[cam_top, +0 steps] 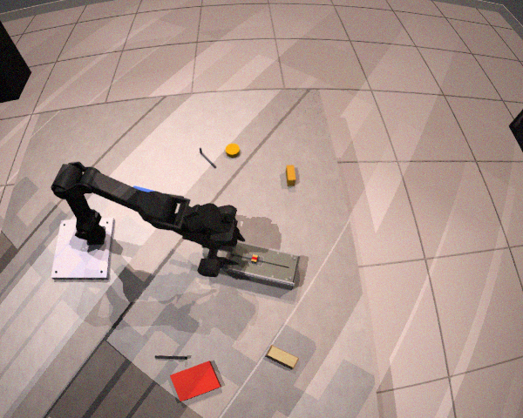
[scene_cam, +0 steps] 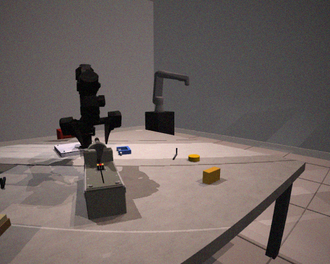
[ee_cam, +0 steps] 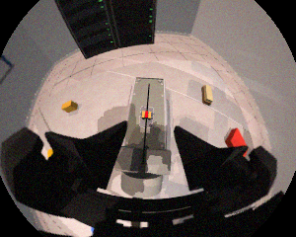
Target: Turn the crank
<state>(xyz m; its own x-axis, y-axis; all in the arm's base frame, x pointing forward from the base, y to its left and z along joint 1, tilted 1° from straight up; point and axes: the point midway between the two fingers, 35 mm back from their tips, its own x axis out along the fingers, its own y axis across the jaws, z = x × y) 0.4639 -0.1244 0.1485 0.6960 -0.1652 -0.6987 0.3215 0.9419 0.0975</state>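
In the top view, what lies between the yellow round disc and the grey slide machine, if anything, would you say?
Bare, partly shadowed tabletop and part of the black robot arm lie between them, as the top view shows.
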